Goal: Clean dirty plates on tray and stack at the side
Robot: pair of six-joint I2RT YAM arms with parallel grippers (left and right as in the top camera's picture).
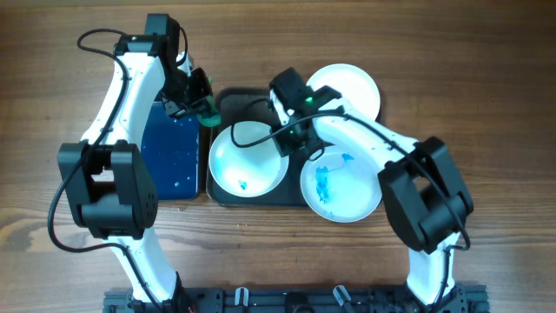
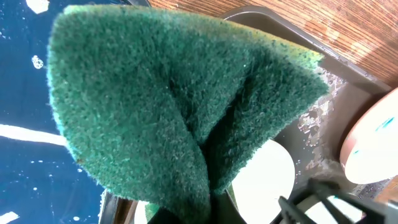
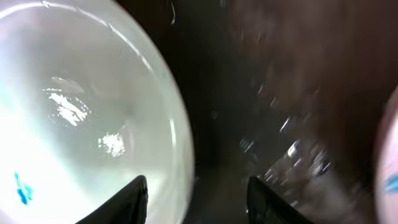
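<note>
A white plate [image 1: 246,161] with a small blue smear near its 7 o'clock rim lies in the left half of the dark grey tray [image 1: 252,198]. The right gripper [image 3: 196,182] is at this plate's 2 o'clock rim, jaws parted with the rim between them and nothing gripped. A second plate [image 1: 341,184], streaked with blue, sits at the tray's 4 o'clock. A third plate [image 1: 347,87] lies at its 1 o'clock. At 10 o'clock the left gripper [image 1: 198,103] pinches a folded green sponge [image 2: 174,106] beside the blue-bottomed tray [image 1: 174,152].
</note>
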